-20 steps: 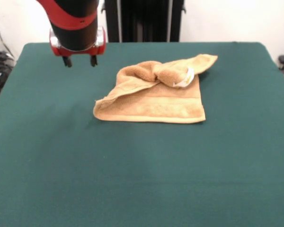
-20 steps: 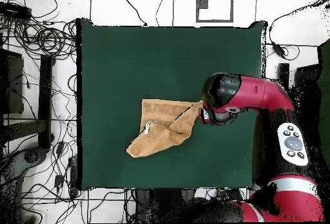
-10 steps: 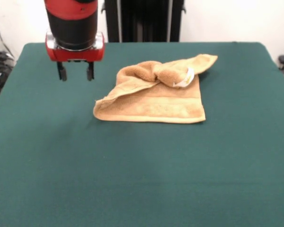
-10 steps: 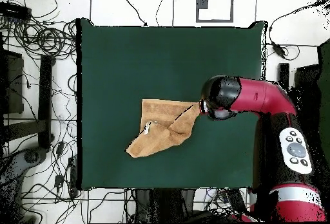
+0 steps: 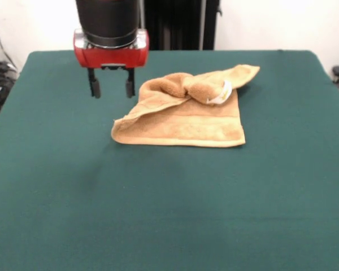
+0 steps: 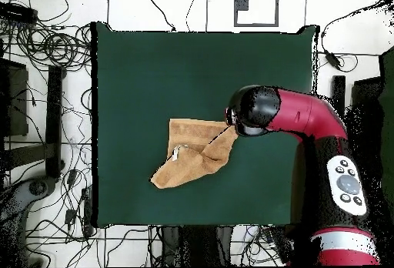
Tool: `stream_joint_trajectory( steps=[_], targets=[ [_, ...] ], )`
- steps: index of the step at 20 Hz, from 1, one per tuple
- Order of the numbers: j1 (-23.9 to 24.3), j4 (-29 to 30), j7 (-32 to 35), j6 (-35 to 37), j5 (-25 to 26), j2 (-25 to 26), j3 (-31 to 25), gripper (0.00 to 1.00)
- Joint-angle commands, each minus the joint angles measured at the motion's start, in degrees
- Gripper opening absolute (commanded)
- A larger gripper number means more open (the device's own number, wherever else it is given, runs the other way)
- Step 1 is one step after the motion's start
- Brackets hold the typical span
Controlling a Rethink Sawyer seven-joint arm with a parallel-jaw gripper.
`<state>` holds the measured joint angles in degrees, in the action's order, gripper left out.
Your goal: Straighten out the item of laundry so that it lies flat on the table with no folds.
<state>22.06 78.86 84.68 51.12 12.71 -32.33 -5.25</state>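
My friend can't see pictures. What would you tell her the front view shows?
A crumpled orange-tan towel lies on a dark green table, its far part bunched and folded over with a small white tag showing. Just beside it hangs a red and black robot arm's open end effector, holding nothing.

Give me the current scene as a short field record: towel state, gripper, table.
towel: lying on the table, far part bunched and folded over, near part flat
tag: white, on the folded-over part
gripper: open, empty, above the table beside the towel's corner, not touching it
table: green cloth
task: not done, folds remain
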Motion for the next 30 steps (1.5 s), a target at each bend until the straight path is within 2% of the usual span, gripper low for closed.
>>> stream_joint_trajectory(
  steps=[1, 4, 9, 16, 22, 30],
  targets=[
    [-3.5, 9.2, 21.1, 8.9, -9.3, 2.6, 0.9, 1.00],
    [-4.4, 10.6, 22.2, 10.1, -12.5, 3.7, 1.4, 1.00],
    [-5.6, 12.7, 22.2, 7.7, -16.0, 4.6, 1.7, 1.00],
    [-6.4, 13.5, 21.8, 8.6, -18.3, 4.9, 1.1, 1.00],
    [-7.2, 16.4, 21.9, 5.1, -20.6, 4.7, 0.4, 1.00],
    [-8.6, 14.4, 21.7, 9.4, -21.3, 5.8, 1.0, 1.00]
  ],
)
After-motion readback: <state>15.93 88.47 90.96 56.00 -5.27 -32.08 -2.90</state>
